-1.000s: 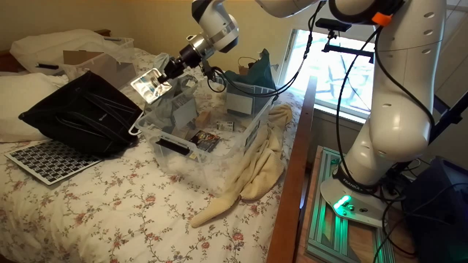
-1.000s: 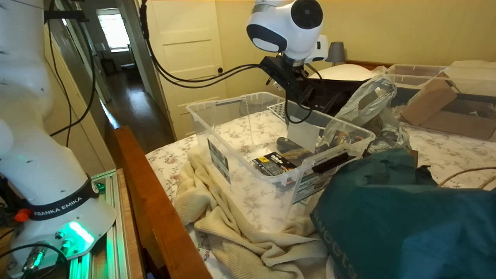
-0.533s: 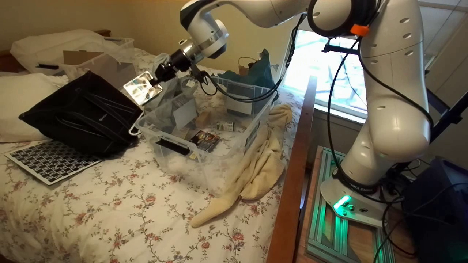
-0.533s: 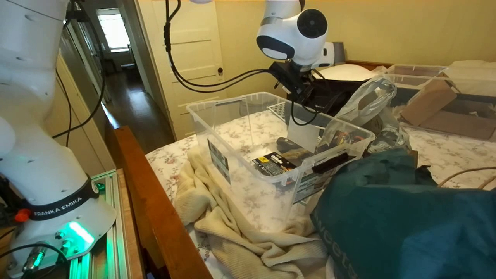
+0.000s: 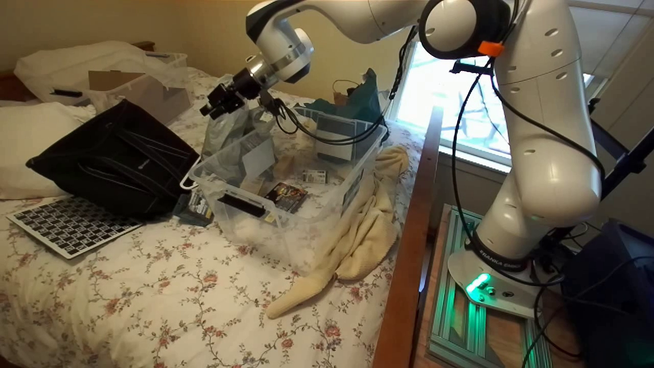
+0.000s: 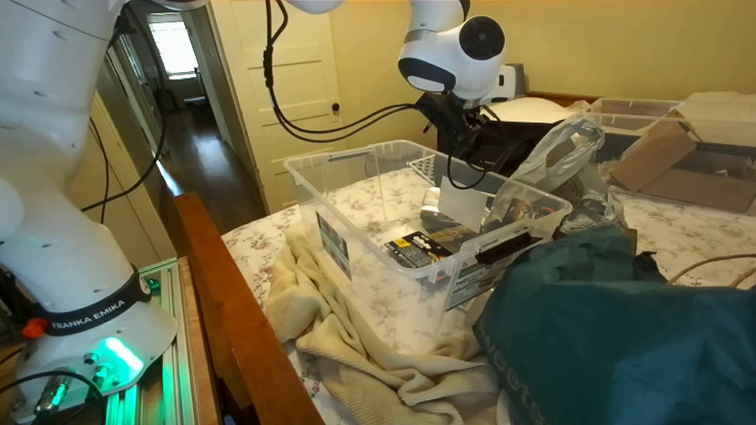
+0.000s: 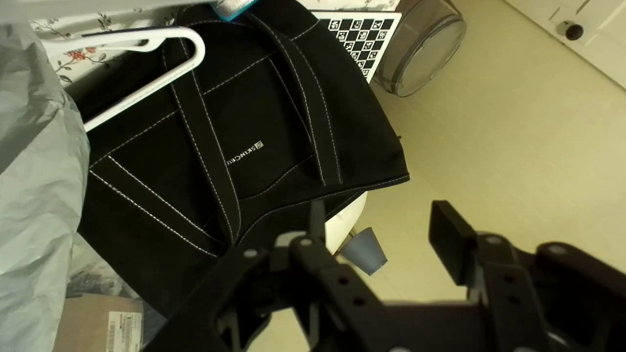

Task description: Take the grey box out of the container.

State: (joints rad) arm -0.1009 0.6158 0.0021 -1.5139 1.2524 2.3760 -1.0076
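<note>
The bin (image 5: 283, 230) is open on top, so a way in leads from above, though in an exterior view dangling cables (image 5: 337, 140) hang across its far end. Inside the bin, a dark carton (image 5: 287, 198) and a smaller carton (image 5: 314, 176) take up floor. A hanger (image 7: 171, 33), grey box (image 5: 199, 207) and black bag (image 5: 122, 163) crowd one side of it, a green bag (image 6: 590, 342) another, a blanket (image 5: 357, 240) a third. Bare bed (image 5: 168, 296) spreads before the bin.

I'm standing in a home bedroom: a flowered bedspread (image 5: 163, 296) spreads over the lower left of an exterior view, with a white pillow (image 5: 30, 133) at the left edge. In an exterior view, a panelled door (image 6: 307, 77) and a hallway (image 6: 207, 159) show at upper left.
</note>
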